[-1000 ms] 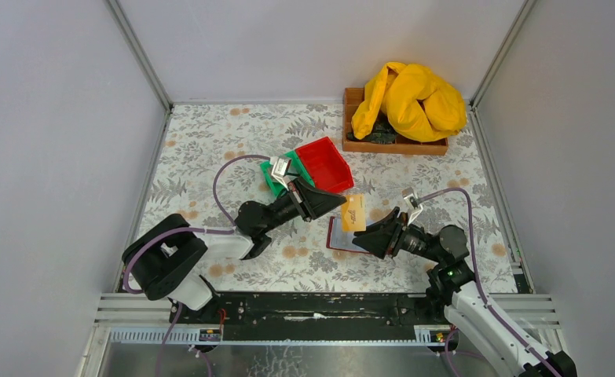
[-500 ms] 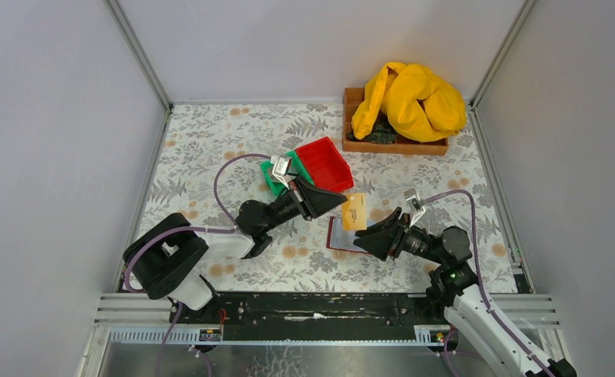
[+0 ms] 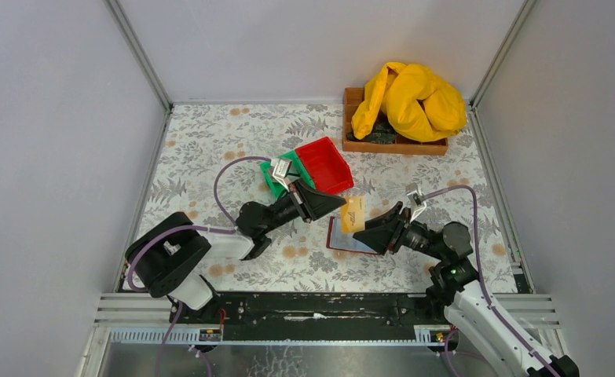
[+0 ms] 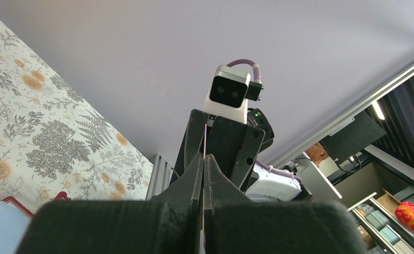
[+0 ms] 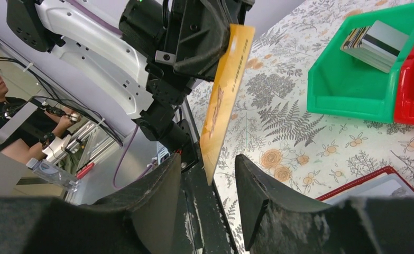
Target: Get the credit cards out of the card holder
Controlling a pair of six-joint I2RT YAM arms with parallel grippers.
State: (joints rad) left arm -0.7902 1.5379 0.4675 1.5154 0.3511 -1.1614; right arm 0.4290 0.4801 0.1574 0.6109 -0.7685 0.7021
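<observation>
Card (image 5: pixel 227 84) clamped in left gripper (image 3: pixel 340 203); right gripper (image 5: pixel 207 166) stands apart about its tip (holder (image 3: pixel 342 240) lies beneath).

Walls (image 3: pixel 53 118): plain grey panels, left, back, right.
Posts (image 3: pixel 141 59): aluminium, back corners.
Tabletop (image 3: pixel 210 149): floral cloth.
Light strip (image 4: pixel 376 110): right edge, left wrist view.
Shelves (image 4: pixel 389 211): below it.

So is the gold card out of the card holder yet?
Out: the left gripper pinches the gold card in midair, clear of the card holder.
</observation>
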